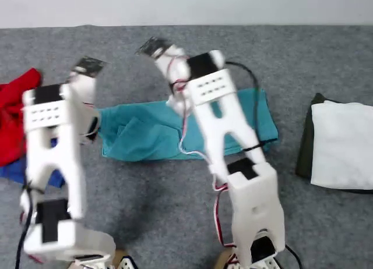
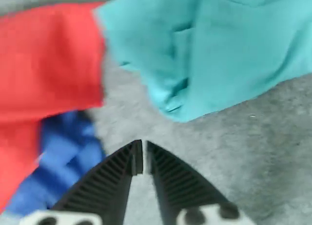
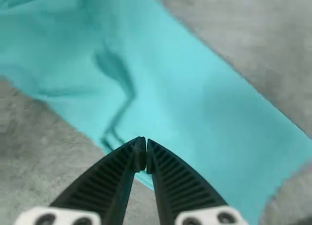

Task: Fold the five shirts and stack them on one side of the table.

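the teal shirt (image 1: 145,135) lies mid-table as a long strip, folding seemingly half done. both pincers are pressed together, empty (left gripper (image 2: 144,144) near its end, right gripper (image 3: 145,141) over its edge); next they should part and pinch cloth. the high view adds the white shirt (image 1: 341,144) stacked aside.

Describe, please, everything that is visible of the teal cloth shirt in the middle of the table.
The teal cloth shirt is soft, thin-looking fabric, folded into a long band that lies flat on the grey carpet-like table. Its left end is rumpled, with creases and a loose flap; the rest is smoother. The right arm's black claw, shut, hangs over its edge; whether it touches the cloth is unclear.
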Tool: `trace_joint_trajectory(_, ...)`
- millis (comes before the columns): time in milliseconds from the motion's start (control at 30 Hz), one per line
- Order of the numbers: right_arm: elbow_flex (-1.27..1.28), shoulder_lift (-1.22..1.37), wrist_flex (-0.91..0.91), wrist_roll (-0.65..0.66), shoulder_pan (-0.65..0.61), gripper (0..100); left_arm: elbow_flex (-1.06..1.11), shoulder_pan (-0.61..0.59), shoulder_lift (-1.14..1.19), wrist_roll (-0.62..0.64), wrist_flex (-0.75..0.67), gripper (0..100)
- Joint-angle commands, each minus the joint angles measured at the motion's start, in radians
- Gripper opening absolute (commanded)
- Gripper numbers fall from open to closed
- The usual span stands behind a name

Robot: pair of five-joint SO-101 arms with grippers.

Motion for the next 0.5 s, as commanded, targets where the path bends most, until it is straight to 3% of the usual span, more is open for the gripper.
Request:
trace_joint_trajectory(0, -0.041, -0.147, 0.042, -0.046, 0.111, 1.0, -0.09, 0.078, 0.095, 0.02, -0.018, 9)
trace_joint_trajectory(467, 0.319, -0.45, 0.041, -0.051, 0.372, 1.0, -0.423, 0.176, 0.321, 0.021, -0.028, 9)
